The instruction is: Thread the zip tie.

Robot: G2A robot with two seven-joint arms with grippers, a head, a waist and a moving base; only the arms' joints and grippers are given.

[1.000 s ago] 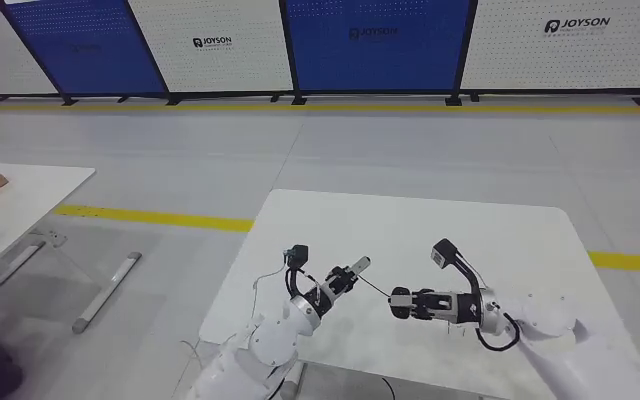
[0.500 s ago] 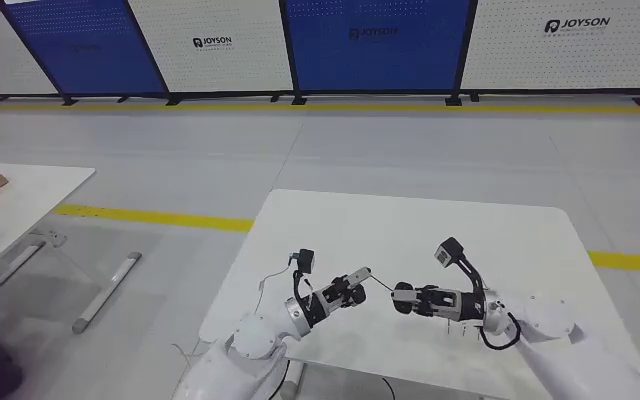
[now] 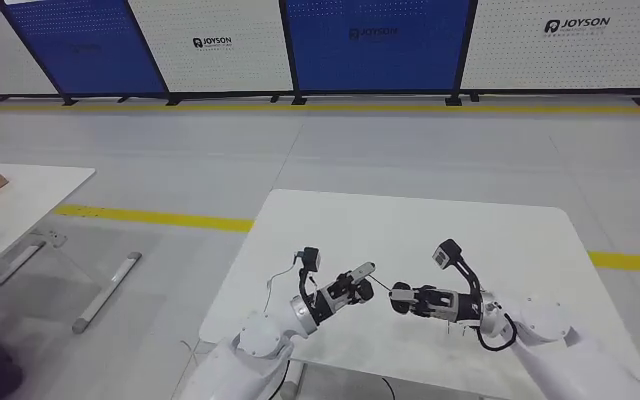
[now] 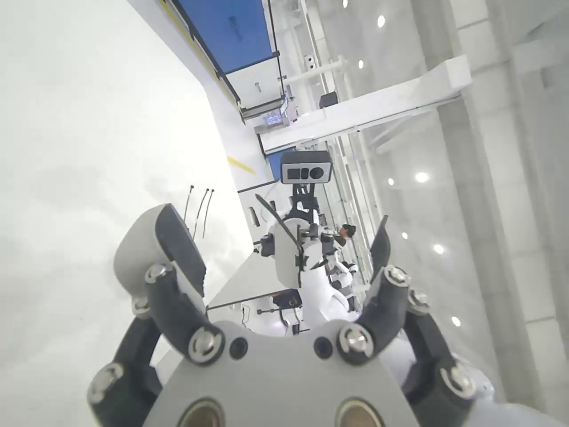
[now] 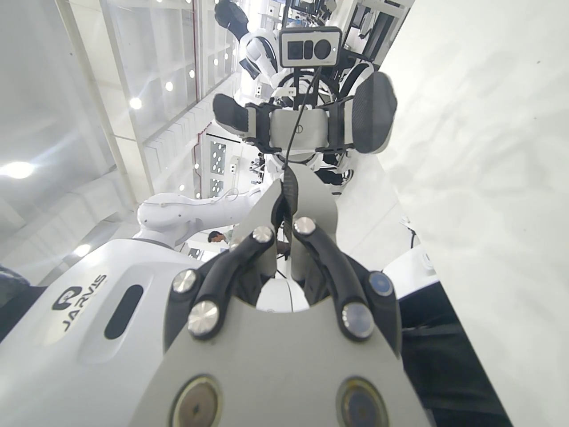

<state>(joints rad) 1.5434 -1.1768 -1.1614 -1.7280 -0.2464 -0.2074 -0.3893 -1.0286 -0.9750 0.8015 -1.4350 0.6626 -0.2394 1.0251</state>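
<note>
Two grippers face each other above the tabletop (image 3: pixel 420 225), close to the middle of its near edge. The left gripper (image 3: pixel 366 274) hangs with its jaws spread wide and nothing between them. Next comes the zip tie (image 4: pixel 279 226), a thin black strip held clear of the tabletop, its free end pointing toward those open jaws. The right gripper (image 5: pixel 284 186) has its jaws pinched tight on the tie's other end.
</note>
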